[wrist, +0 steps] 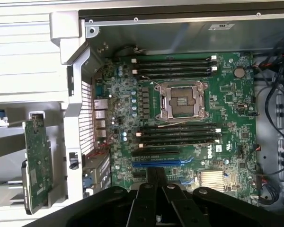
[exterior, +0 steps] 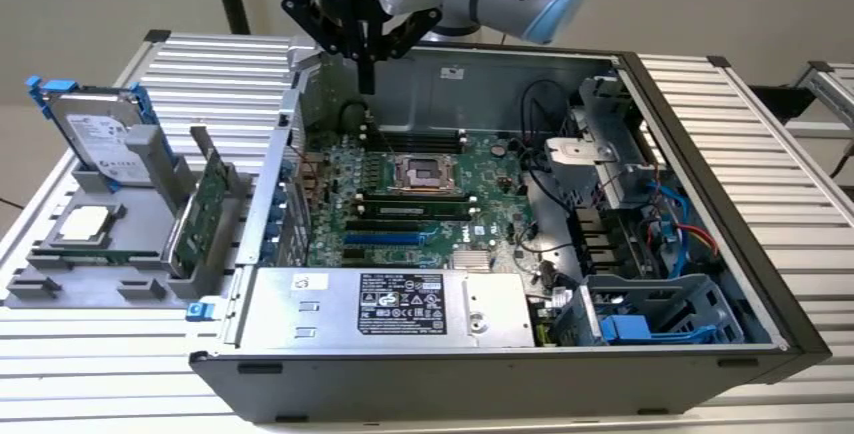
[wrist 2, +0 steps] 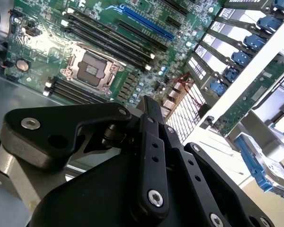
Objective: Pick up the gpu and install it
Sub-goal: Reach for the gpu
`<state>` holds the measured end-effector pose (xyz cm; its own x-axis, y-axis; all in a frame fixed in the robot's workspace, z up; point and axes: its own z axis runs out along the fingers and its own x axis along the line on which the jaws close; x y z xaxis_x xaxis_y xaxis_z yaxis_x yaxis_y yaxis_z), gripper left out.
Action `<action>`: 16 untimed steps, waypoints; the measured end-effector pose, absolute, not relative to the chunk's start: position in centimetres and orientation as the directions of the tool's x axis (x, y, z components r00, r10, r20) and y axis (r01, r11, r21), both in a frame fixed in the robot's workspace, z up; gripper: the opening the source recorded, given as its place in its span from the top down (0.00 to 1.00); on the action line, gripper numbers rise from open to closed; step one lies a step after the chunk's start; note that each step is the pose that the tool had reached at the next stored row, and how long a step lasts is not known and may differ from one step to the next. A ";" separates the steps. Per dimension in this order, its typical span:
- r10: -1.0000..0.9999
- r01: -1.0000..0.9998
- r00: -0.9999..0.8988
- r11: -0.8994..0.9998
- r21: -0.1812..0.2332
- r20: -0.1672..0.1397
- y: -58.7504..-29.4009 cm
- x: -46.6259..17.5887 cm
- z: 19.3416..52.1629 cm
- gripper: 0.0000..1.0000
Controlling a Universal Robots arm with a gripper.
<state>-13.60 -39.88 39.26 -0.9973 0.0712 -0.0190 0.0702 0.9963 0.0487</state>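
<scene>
One gpu (exterior: pixel 203 216) well apart from claw (exterior: pixel 364 82)

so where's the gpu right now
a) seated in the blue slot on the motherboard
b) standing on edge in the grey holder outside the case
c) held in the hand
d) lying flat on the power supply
b: the gpu stands on edge in the grey holder, at the exterior view's left of the case, while the hand hangs shut and empty over the motherboard.

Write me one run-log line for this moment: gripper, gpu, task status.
gripper: jaws shut, empty, above open computer case | gpu: upright in grey holder beside case | status: gpu not picked up
</scene>
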 end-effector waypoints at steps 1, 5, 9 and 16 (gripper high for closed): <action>0.071 0.070 -0.997 0.996 0.049 -0.019 -39.9 -13.7 39.3 1.00; 0.071 0.070 -0.997 0.996 0.049 -0.019 -39.9 -13.9 39.3 1.00; 0.071 0.070 -0.997 0.996 0.049 -0.019 -39.9 -14.1 39.3 1.00; 0.071 0.070 -0.997 0.996 0.049 -0.019 -39.9 -14.5 39.3 1.00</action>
